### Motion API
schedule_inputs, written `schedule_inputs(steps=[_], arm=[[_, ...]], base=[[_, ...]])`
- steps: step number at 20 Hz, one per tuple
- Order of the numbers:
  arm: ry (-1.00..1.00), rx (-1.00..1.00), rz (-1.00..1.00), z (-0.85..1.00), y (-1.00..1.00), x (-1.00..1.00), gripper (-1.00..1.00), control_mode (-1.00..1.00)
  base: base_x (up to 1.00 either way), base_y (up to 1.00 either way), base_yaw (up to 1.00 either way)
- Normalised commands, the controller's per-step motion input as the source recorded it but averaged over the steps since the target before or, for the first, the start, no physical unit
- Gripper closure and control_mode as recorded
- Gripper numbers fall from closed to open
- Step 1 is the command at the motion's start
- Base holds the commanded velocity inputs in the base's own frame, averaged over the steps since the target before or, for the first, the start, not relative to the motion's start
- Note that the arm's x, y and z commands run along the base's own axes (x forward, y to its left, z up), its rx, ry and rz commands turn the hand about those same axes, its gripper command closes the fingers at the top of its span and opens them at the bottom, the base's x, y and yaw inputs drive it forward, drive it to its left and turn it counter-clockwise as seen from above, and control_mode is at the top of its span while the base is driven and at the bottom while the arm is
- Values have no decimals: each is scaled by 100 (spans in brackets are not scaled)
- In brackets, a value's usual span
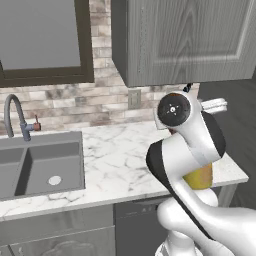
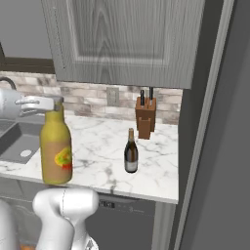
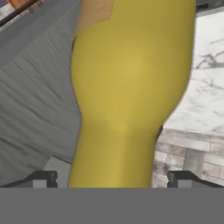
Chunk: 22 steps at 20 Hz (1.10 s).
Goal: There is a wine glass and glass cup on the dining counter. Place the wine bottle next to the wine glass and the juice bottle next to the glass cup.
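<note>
The yellow-orange juice bottle (image 2: 55, 149) hangs upright in my gripper in front of a marble counter (image 2: 97, 146); in the left base view the juice bottle (image 1: 200, 176) is mostly hidden behind my arm. My gripper (image 2: 49, 103) reaches in from the left at the height of the bottle's neck. In the hand view the juice bottle (image 3: 131, 87) lies between my gripper's (image 3: 111, 179) tips, and the gripper is closed on the neck. The dark wine bottle (image 2: 131, 152) stands to the right. The wine glass, glass cup and dining counter are out of view.
A wooden knife block (image 2: 145, 117) stands at the back against the brick wall. A grey sink (image 1: 40, 167) with a faucet (image 1: 17, 117) lies to the left. Grey wall cabinets (image 2: 127, 44) hang low overhead, and a dark tall panel (image 2: 215, 146) closes off the right.
</note>
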Motion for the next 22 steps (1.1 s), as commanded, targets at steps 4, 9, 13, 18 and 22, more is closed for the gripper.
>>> schedule_inputs(steps=[4, 9, 13, 18, 22], arm=[[1, 0, 0, 0, 8, -2, 100, 100], [0, 0, 0, 0, 0, 0, 100, 100], [0, 0, 0, 0, 0, 0, 100, 100], [0, 0, 0, 0, 0, 0, 100, 100], [0, 0, 0, 0, 0, 0, 100, 100]], base=[[-27, 14, 4], [-76, 24, 15], [-56, 37, 29], [-27, 62, 35], [-10, 70, 33]])
